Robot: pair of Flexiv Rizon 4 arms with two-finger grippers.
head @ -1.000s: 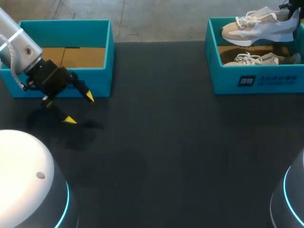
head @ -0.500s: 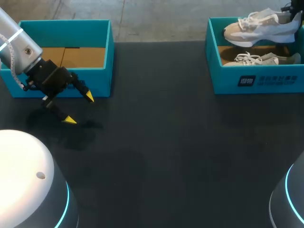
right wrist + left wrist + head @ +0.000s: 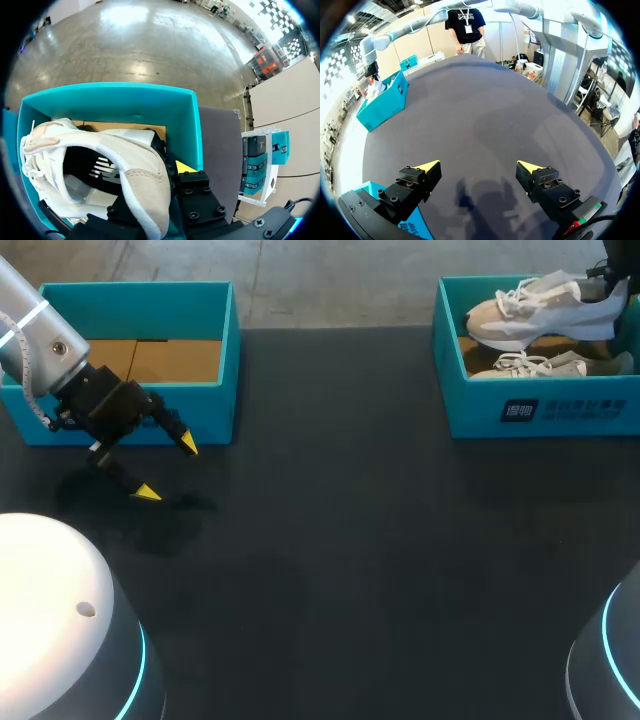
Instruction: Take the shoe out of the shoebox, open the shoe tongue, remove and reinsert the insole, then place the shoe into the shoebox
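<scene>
A beige and white shoe (image 3: 535,310) hangs above the teal shoebox (image 3: 540,412) at the back right, heel toward my right gripper (image 3: 610,278), which is shut on the heel. In the right wrist view the shoe (image 3: 100,155) fills the space ahead of the gripper (image 3: 167,175), one yellow tip showing beside the heel, with the shoebox wall (image 3: 125,100) beyond. A second shoe (image 3: 550,366) lies inside the box. My left gripper (image 3: 165,468) stands open and holds nothing, low over the table at the left; its spread fingers (image 3: 479,167) have only bare table ahead.
A second teal box (image 3: 130,300) with a cardboard floor stands at the back left, right behind my left gripper; its corner (image 3: 415,225) shows beside the left fingers. The dark table (image 3: 340,540) stretches between the two boxes.
The lifted shoe has shifted slightly left and down over the shoebox, its toe dipping. The left arm has not moved.
</scene>
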